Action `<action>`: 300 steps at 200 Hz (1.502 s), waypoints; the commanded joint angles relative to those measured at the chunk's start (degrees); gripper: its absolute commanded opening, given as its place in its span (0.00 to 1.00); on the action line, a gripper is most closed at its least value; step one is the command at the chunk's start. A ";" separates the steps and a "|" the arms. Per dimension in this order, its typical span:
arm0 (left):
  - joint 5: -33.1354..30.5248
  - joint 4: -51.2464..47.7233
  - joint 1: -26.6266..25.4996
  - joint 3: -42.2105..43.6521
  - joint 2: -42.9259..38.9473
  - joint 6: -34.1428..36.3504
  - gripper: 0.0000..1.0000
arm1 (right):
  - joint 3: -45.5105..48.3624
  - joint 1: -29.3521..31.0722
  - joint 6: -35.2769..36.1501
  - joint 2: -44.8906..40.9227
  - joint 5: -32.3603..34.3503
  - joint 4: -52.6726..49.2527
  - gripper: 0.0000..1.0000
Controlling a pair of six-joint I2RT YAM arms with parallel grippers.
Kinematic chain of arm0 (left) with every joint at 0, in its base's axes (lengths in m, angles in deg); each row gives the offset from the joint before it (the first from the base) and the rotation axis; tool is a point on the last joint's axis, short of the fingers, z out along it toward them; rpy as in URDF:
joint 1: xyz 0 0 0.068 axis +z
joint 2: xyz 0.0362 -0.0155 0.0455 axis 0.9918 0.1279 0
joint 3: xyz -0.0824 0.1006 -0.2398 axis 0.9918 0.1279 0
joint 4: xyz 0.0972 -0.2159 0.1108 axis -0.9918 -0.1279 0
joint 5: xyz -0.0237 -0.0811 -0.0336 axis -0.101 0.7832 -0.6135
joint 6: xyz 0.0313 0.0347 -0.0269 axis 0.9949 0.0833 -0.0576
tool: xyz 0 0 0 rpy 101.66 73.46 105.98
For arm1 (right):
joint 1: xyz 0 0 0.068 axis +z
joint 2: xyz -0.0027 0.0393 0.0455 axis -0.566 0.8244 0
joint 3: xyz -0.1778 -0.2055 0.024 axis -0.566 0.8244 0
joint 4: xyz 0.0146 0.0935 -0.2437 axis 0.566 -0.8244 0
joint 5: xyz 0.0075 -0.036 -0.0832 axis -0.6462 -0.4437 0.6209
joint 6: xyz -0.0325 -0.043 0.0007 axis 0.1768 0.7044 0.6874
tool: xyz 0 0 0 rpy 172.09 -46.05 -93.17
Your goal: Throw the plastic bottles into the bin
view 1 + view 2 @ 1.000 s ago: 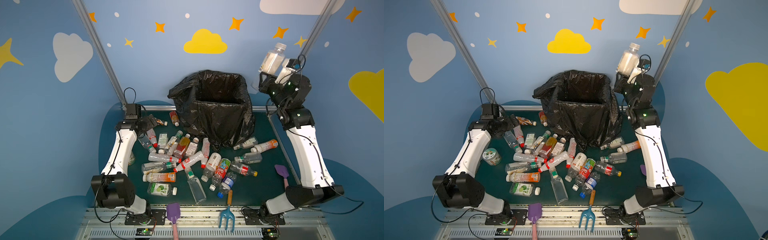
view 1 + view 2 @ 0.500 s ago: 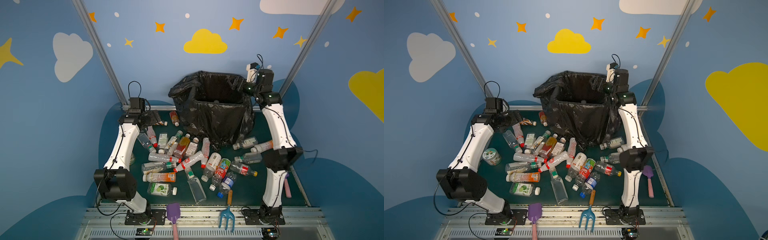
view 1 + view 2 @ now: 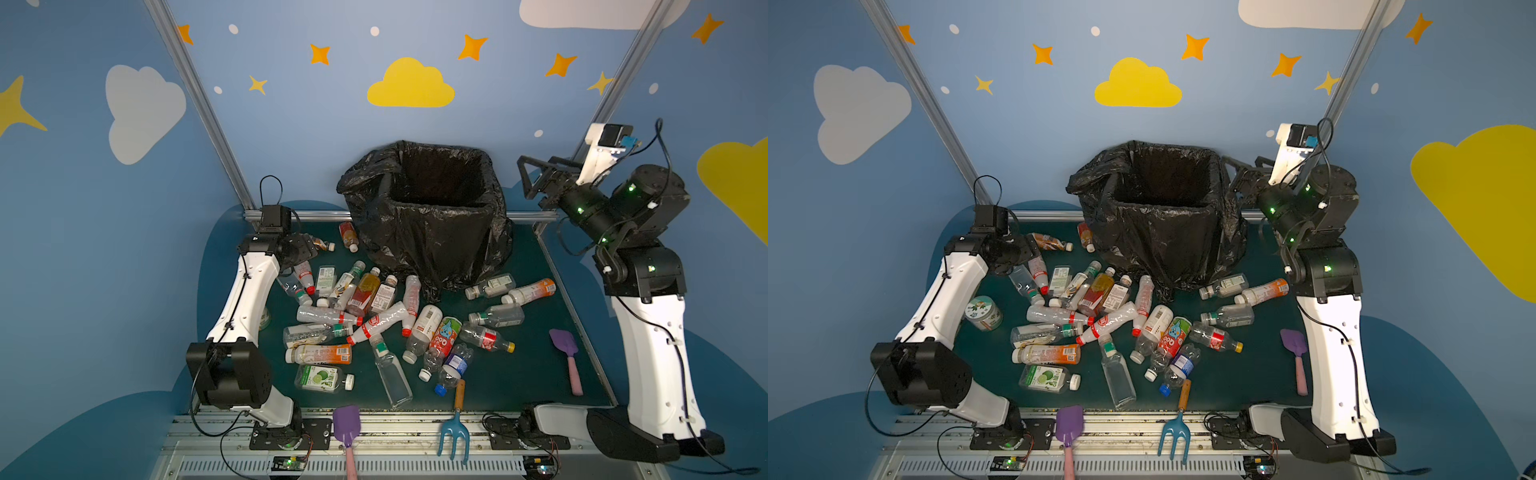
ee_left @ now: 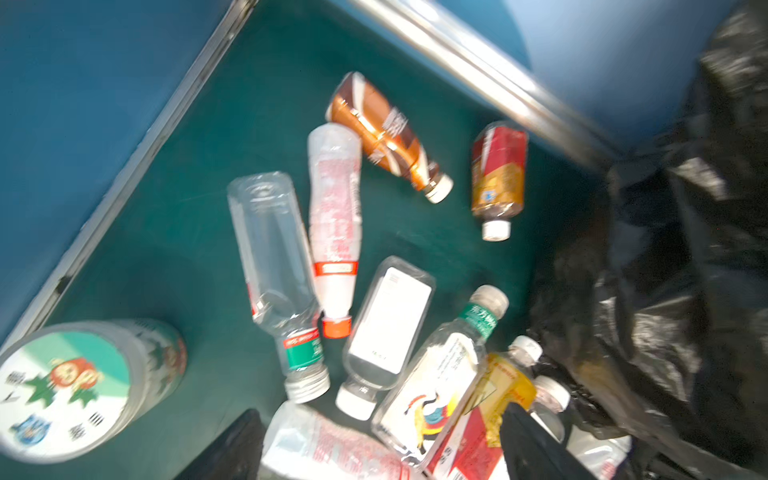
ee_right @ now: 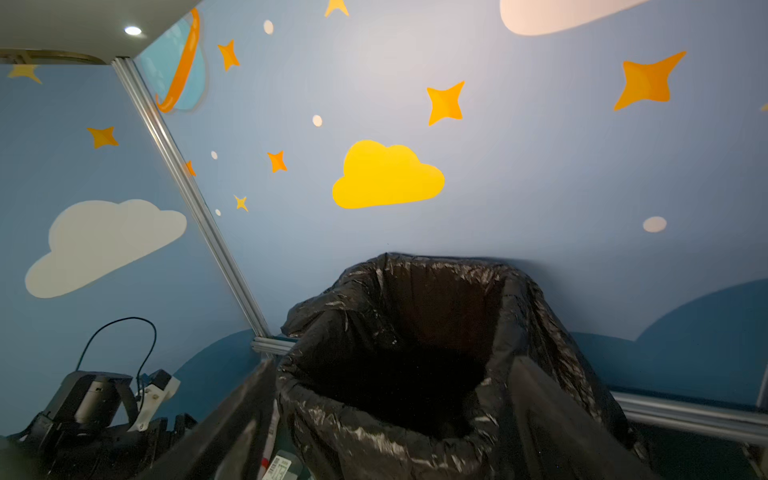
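Observation:
Several plastic bottles lie heaped on the green table in front of the bin, a black-bagged square tub at the back. My left gripper hovers open over the back-left bottles; in the left wrist view a clear bottle, a white bottle with a red cap and a brown bottle lie beyond its fingers. My right gripper hangs high to the right of the bin, open and empty. In the right wrist view the bin's mouth shows between its fingers.
A round jar stands by the left arm. A purple shovel lies at the right, another purple shovel and a blue rake at the front edge. A metal rail runs behind the table.
The right gripper held a clear bottle aloft, swung over the bin, opened, and has pulled back to the right empty. The left gripper has shifted slightly over the back-left bottles.

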State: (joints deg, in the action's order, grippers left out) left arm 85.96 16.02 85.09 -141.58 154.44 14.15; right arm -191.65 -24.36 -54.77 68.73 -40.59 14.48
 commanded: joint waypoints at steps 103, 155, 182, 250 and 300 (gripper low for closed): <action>5.78 -6.70 9.69 -5.73 17.12 -4.74 0.83 | 20.89 -0.26 -4.67 -6.35 -4.55 -8.84 0.81; 6.10 -10.19 10.10 -15.56 28.42 -4.96 0.81 | 23.05 -0.35 -4.50 -11.05 -0.19 -11.45 0.82; 5.41 -11.16 10.32 -17.69 31.22 -5.26 0.81 | 23.89 -0.46 -4.26 -12.63 1.80 -12.53 0.83; 4.15 -13.28 11.54 -21.09 35.32 -4.65 0.82 | 24.88 -0.77 -5.83 -12.59 2.47 -11.50 0.83; 4.08 -13.47 12.15 -23.33 38.34 -3.90 0.83 | 24.50 -0.79 -6.46 -11.82 2.61 -10.70 0.83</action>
State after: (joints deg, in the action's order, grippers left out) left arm 90.95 4.00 96.91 -162.98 191.12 9.30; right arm -166.95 -24.97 -60.67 56.54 -38.60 2.77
